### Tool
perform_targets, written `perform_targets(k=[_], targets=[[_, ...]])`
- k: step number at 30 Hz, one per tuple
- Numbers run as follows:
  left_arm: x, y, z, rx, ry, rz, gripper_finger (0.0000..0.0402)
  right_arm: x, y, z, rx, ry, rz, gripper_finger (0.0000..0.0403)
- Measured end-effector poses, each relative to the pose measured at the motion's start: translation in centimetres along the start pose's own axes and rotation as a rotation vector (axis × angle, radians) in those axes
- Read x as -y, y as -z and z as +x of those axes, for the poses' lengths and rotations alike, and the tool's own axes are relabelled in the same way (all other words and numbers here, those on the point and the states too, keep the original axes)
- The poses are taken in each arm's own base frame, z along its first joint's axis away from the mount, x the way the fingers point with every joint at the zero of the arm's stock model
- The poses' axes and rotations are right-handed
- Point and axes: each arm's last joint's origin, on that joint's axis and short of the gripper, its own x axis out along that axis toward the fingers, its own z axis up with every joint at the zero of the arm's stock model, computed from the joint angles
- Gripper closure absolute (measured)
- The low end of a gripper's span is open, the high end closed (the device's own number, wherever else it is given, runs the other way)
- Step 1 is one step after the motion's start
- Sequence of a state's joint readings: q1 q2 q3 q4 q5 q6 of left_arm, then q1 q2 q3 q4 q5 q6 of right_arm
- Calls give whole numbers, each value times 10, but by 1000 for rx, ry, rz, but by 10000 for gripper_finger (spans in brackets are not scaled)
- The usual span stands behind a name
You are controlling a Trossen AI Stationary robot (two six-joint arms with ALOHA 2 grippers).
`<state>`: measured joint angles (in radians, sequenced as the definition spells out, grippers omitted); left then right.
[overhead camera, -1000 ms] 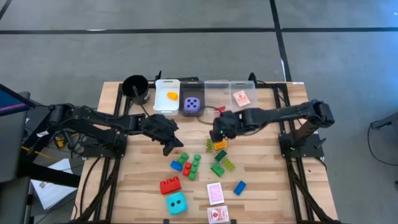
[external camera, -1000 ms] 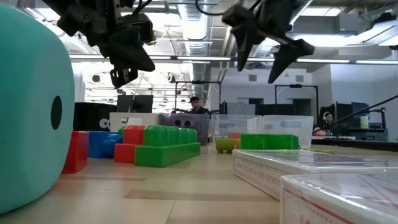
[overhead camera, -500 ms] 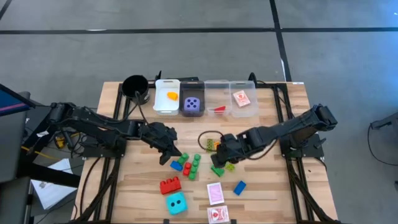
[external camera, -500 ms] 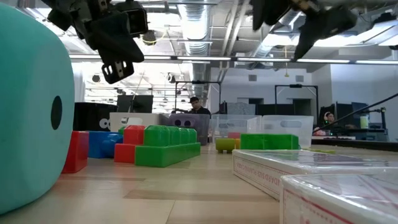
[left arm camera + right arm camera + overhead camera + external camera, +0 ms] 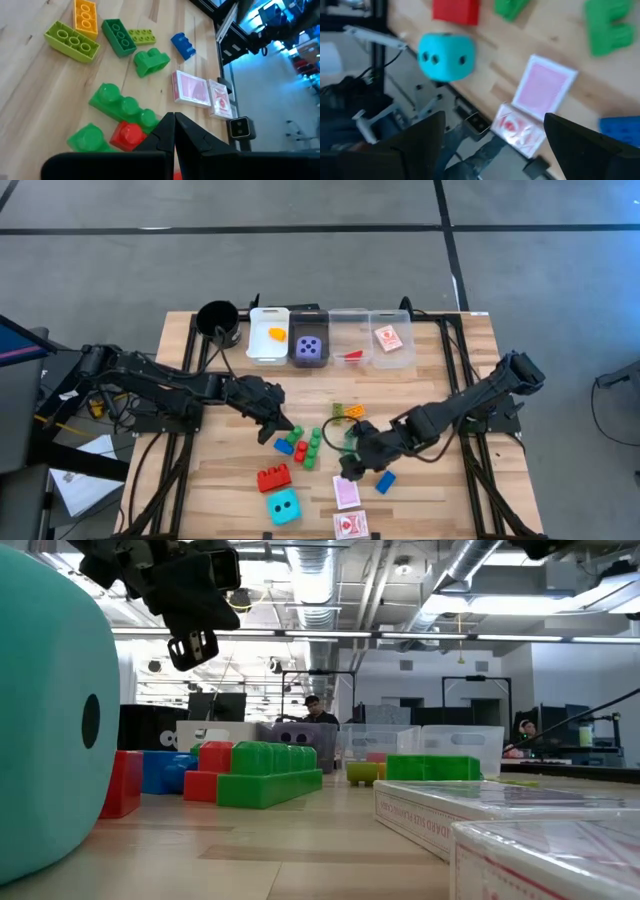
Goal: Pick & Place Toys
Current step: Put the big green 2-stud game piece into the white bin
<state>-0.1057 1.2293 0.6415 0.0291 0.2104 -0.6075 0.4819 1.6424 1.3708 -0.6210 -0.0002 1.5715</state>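
1. The left gripper [image 5: 278, 430] hangs above the table left of centre, fingers pressed together and holding nothing; in its wrist view the two dark fingers [image 5: 172, 131] meet in one seam.
2. Just at its 3 o'clock lies a cluster of green and red bricks [image 5: 305, 446], with a small blue brick [image 5: 284, 447] at the cluster's 9 o'clock edge.
3. The right gripper [image 5: 352, 465] is high over the table's near middle, fingers spread wide and empty, with a pink card [image 5: 346, 491] at its 6 o'clock.
4. A blue brick [image 5: 385, 481] sits just at that gripper's 4 o'clock.
5. A red brick [image 5: 273, 477] and a cyan die [image 5: 282, 504] lie at the gripper's 8 o'clock, the die nearer the front edge.
6. A red-white card [image 5: 350, 525] lies at the table's front edge, 6 o'clock of the pink card.
7. A yellow brick [image 5: 353, 411] and a light green brick [image 5: 338, 411] rest at centre.
8. At the table's 12 o'clock edge stand four bins [image 5: 328, 319]: they hold an orange piece [image 5: 277, 334], a purple die [image 5: 310, 345], a red piece [image 5: 350, 354] and a card [image 5: 388, 338].
9. A black cup [image 5: 218, 320] stands at the bins' 9 o'clock.
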Motion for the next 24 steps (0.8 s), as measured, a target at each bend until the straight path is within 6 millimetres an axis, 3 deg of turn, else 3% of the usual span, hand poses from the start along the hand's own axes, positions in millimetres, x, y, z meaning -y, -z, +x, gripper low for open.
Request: perform_targets(k=[4,9,17,24], targets=[[4,2,1,-8,14,-49,401,-1,11,14,-19,-5,-2,72],[12,6,2,-13,39,-73,401,7,26,47,-40,83,79,72],[18,10,4,88,-77,-103,401,3,50,90,-86,168,62,72],[20,11,4,101,-75,-108,401,-13,43,95,-73,212,-37,72]])
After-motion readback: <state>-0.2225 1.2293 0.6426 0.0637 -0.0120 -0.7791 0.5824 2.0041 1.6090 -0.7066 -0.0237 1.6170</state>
